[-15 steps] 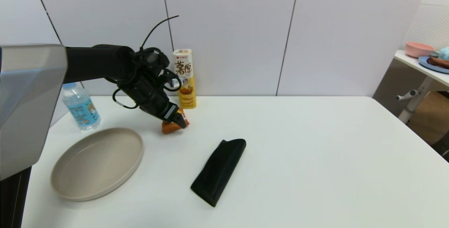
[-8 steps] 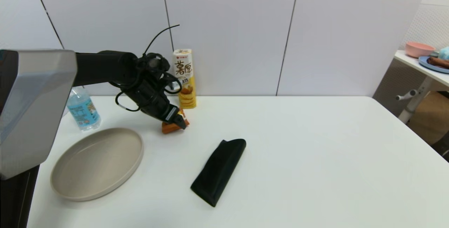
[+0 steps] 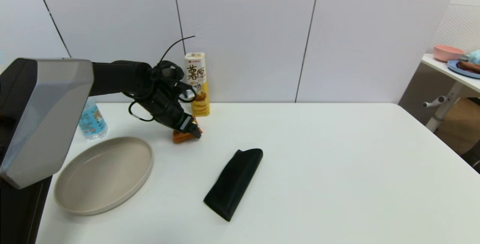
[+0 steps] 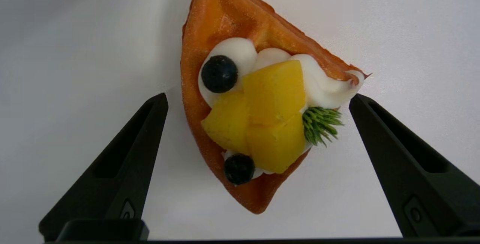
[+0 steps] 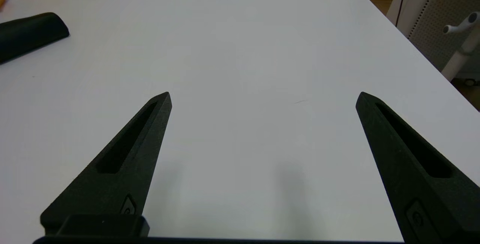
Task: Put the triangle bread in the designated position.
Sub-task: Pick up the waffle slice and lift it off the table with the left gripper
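The triangle bread [image 3: 182,137] [image 4: 258,97], an orange-brown wedge with white cream, yellow fruit, dark berries and a green sprig, lies on the white table in front of the yellow snack tube. My left gripper [image 3: 194,131] [image 4: 258,99] hangs just over it, open, one finger on each side of the wedge without touching it. In the head view the fingers cover most of the bread. My right gripper [image 5: 262,97] is open over bare table, out of the head view.
A beige round plate [image 3: 139,172] lies at the front left. A black oblong pouch [image 3: 233,182] [image 5: 28,33] lies mid-table. A yellow snack tube [image 3: 197,83] stands by the wall, a water bottle [image 3: 90,121] at the far left behind my arm.
My left arm has sunk lower and reached slightly farther right, bringing the open gripper down around the bread. The bread, plate and pouch have stayed put.
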Controlling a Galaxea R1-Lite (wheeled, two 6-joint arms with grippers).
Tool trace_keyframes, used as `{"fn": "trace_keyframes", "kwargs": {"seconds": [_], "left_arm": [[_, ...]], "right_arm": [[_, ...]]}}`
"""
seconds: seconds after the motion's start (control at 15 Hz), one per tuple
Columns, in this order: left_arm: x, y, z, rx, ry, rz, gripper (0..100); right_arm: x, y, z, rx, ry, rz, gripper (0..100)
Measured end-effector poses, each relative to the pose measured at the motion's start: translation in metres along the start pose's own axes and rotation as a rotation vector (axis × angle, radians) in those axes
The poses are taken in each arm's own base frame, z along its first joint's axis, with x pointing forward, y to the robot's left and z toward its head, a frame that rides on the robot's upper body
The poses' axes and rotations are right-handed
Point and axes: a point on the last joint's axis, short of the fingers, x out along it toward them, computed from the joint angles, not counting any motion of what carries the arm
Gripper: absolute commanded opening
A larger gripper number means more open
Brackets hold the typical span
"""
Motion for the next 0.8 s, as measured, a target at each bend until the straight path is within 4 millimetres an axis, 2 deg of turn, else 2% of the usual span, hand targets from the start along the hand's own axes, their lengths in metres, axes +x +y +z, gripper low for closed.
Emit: {"fn": "trace_keyframes", "kwargs": {"seconds": [0.6, 0.67, 0.8], "left_arm": [[0.0039, 0.0004, -0.0006, 0.008, 0.007, -0.003, 100], [0.0037, 0.0004, -0.0003, 0.008, 0.006, -0.003, 0], [0.0036, 0.0007, 0.0008, 0.002, -0.004, 0.000, 0]], "right_arm": [[0.0000, 0.0000, 0.0000, 0.000, 0.000, 0.000, 100], [0.0000, 0.0000, 0.0000, 0.000, 0.000, 0.000, 100], [0.0000, 0.0000, 0.0000, 0.000, 0.000, 0.000, 100]]}}
